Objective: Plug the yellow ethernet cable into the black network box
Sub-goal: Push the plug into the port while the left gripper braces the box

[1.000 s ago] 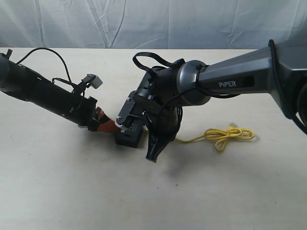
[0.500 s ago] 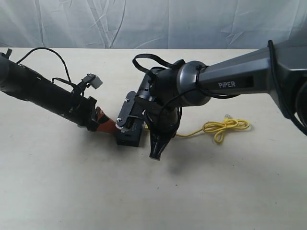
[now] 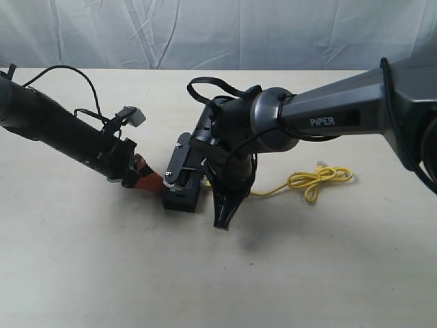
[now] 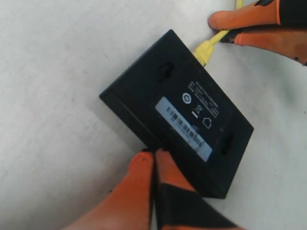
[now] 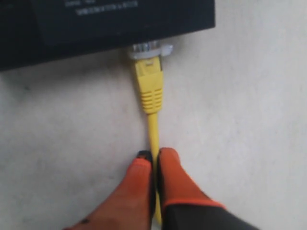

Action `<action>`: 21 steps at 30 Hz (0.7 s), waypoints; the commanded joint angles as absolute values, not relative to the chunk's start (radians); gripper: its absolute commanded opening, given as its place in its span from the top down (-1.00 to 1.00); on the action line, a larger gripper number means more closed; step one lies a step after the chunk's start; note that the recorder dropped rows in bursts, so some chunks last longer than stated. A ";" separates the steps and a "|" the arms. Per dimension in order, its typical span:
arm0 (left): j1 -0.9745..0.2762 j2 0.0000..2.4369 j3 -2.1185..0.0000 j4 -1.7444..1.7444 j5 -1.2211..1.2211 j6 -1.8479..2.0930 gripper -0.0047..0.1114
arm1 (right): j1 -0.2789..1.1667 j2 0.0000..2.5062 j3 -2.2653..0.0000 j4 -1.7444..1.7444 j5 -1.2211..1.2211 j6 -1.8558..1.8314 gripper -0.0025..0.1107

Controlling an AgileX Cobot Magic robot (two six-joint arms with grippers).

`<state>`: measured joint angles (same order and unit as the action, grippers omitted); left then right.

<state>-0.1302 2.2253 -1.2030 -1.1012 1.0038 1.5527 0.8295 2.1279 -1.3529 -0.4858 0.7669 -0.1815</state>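
Observation:
The black network box point(image 4: 177, 110) lies flat on the table with its white barcode label point(image 4: 184, 128) facing up. My left gripper point(image 4: 154, 155) is shut, and its orange tips press against one side of the box. My right gripper point(image 5: 154, 155) is shut on the yellow ethernet cable point(image 5: 152, 96), a short way behind the plug. The clear plug tip point(image 5: 146, 49) sits at a port in the opposite side of the box point(image 5: 105, 19), with part of it showing outside. In the exterior view the box point(image 3: 181, 199) lies between both arms, the right fingers are hidden under the wrist, and the cable's knotted coil point(image 3: 321, 179) trails to the right.
The right arm's bulky wrist point(image 3: 232, 157) with looping black wires point(image 3: 205, 85) hangs over the box. The left arm point(image 3: 68, 133) reaches in low from the left. A white cloth backdrop point(image 3: 218, 31) stands behind the table's far edge.
The right arm has drawn slightly left toward the box, dragging the cable's coil left and farther back. The box has nudged a little toward the left gripper.

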 commanded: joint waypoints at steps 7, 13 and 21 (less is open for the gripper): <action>-0.131 2.239 -1.189 -0.964 0.808 1.499 0.92 | 0.829 2.118 -1.357 -0.484 0.778 -0.188 0.97; -0.131 2.241 -1.189 -1.034 0.811 1.578 0.92 | 0.829 2.118 -1.357 -0.481 0.764 -0.188 0.97; -0.131 2.263 -1.189 -1.129 0.875 1.709 0.92 | 0.829 2.118 -1.357 -0.478 0.751 -0.188 0.97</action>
<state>-0.1302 2.2237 -1.2030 -1.1592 0.9632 1.6537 0.8295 2.1279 -1.3529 -0.4784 0.7648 -0.1856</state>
